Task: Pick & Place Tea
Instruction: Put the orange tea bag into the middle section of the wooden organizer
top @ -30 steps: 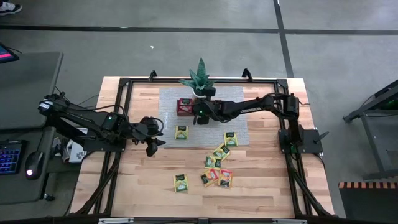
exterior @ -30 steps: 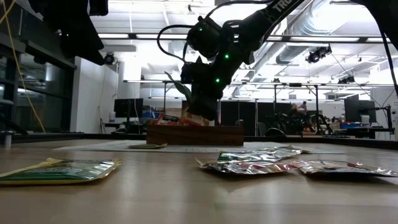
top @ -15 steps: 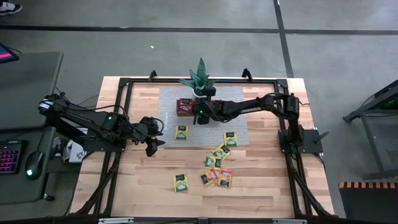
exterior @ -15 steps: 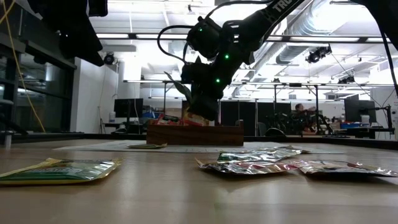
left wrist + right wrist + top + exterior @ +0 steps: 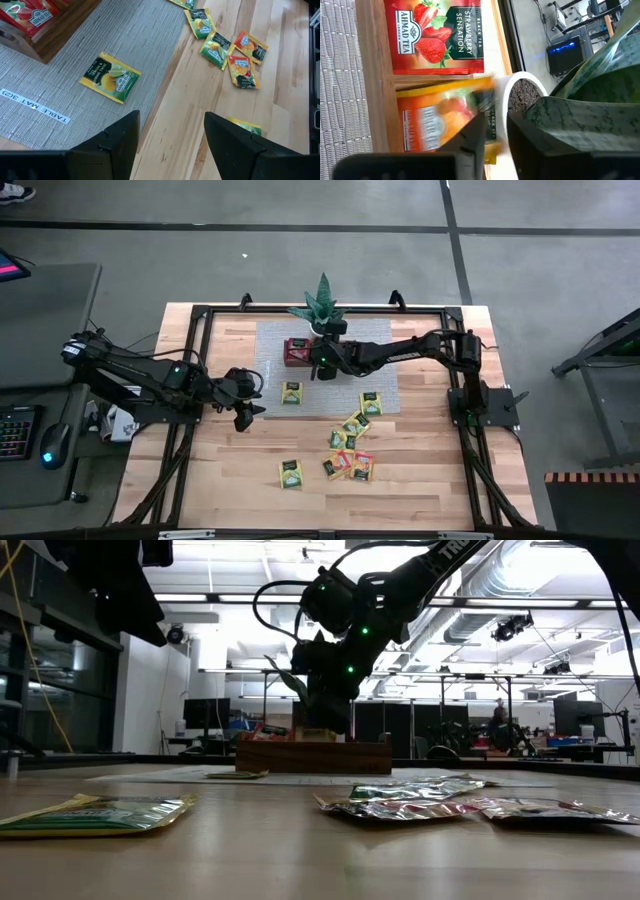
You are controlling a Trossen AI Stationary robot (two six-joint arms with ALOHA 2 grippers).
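Tea packets: five lie loose on the tabletop point(image 5: 230, 480), two green packets point(image 5: 291, 392) on the grey mat point(image 5: 385, 398), and two sit in the wooden tray point(image 5: 298, 353), a red one and an orange packet point(image 5: 432, 120). My right gripper point(image 5: 318, 365) hovers over the tray, fingers slightly parted, the orange packet now dropped from them into the tray. My left gripper point(image 5: 247, 408) waits spread beside the mat.
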